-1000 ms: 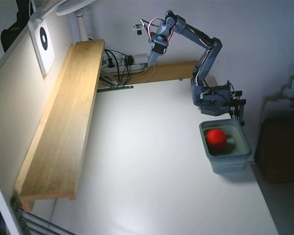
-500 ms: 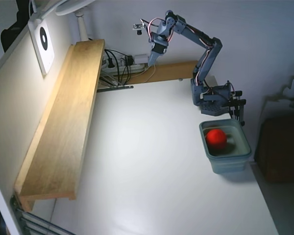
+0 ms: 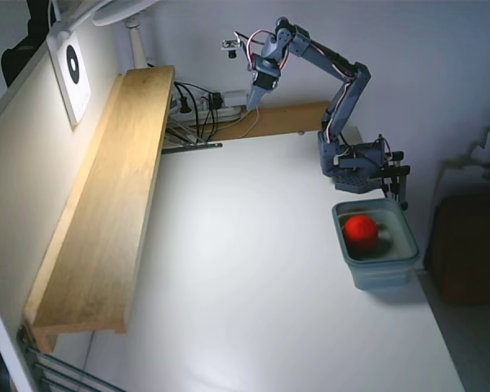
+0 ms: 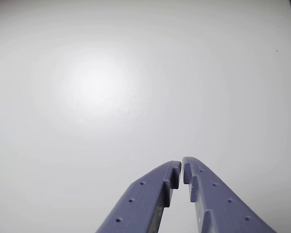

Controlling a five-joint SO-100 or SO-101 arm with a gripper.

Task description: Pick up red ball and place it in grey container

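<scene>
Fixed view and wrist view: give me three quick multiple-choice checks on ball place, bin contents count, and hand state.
1. Where is the red ball?
A. On the wooden shelf
B. Inside the grey container
C. Between the fingers of the hand

2. How many balls lie in the grey container?
A. One
B. Two
C. None

3. What state is the hand in?
A. Wide open above the bin
B. Shut on the ball
C. Shut and empty, raised above the table's far edge

Answers:
1. B: in the fixed view the ball sits within the bin's rim, beside the arm's base.
2. A: only one red sphere shows inside.
3. C: the wrist view shows the fingertips almost touching with nothing between them and only bare white table below.
</scene>
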